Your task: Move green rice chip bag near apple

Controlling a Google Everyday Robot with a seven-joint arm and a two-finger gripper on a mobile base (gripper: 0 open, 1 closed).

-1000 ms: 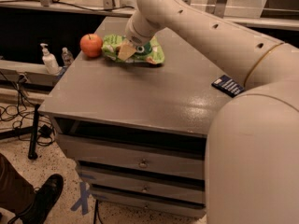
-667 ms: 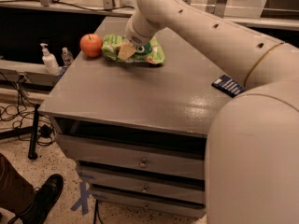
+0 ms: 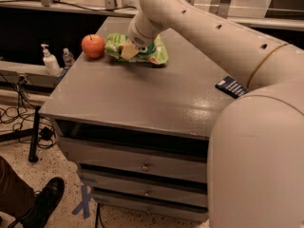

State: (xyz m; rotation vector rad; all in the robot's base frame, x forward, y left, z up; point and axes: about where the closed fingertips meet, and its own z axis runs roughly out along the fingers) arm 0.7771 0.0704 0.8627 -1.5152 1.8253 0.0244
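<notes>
Camera view: the gripper (image 3: 129, 48) is pressing down on the green rice chip bag (image 3: 156, 54), which is lying just beside the apple (image 3: 92, 46), on the side away from the bottles. Whether it is clamping the bag, I cannot tell. Placement is looking finished, and the next move is calling for a clean lift. Only the jaws have moved, opening, since a second ago.

The gripper (image 3: 128, 50) sits on the green rice chip bag (image 3: 159, 56) at the far edge of the cabinet top (image 3: 133, 99), the apple (image 3: 92, 46) just beside. The arm (image 3: 204, 27) spans the right side near a dark-blue packet (image 3: 231, 86); middle and front lie open.
</notes>
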